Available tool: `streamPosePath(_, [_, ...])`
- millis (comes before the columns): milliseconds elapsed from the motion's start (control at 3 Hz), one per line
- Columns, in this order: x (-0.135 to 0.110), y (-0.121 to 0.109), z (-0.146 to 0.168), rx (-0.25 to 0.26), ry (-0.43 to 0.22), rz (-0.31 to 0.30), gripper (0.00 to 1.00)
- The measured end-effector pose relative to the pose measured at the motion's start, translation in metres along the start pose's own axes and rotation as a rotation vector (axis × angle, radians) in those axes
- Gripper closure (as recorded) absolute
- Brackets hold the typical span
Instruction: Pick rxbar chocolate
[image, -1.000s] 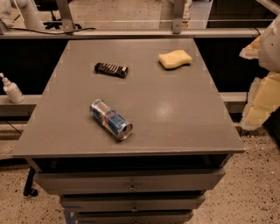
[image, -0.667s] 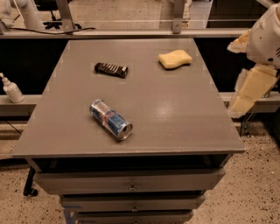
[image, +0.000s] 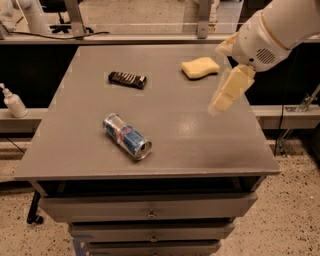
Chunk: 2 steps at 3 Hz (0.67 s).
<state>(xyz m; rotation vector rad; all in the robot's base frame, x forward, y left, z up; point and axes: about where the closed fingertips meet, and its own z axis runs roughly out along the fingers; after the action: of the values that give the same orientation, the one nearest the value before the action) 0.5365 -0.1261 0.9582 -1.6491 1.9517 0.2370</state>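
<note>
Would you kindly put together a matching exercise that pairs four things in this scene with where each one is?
Things:
1. rxbar chocolate
2. drink can
3. yellow sponge
4. gripper

Places:
A. lying on its side, towards the front left of the table
B. in the air above the table's right side
C. lying flat at the back, left of centre
D. at the back right of the tabletop

Pairs: 1-C, 2-A, 3-D, 4-B
</note>
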Motion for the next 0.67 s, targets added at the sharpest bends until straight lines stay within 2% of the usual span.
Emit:
streamPosePath(333, [-0.04,0.009,0.036,-0.016,-0.121,-0.021,0.0])
streamPosePath(667, [-0.089,0.005,0.07,0.026,-0.242,-0.054,0.0])
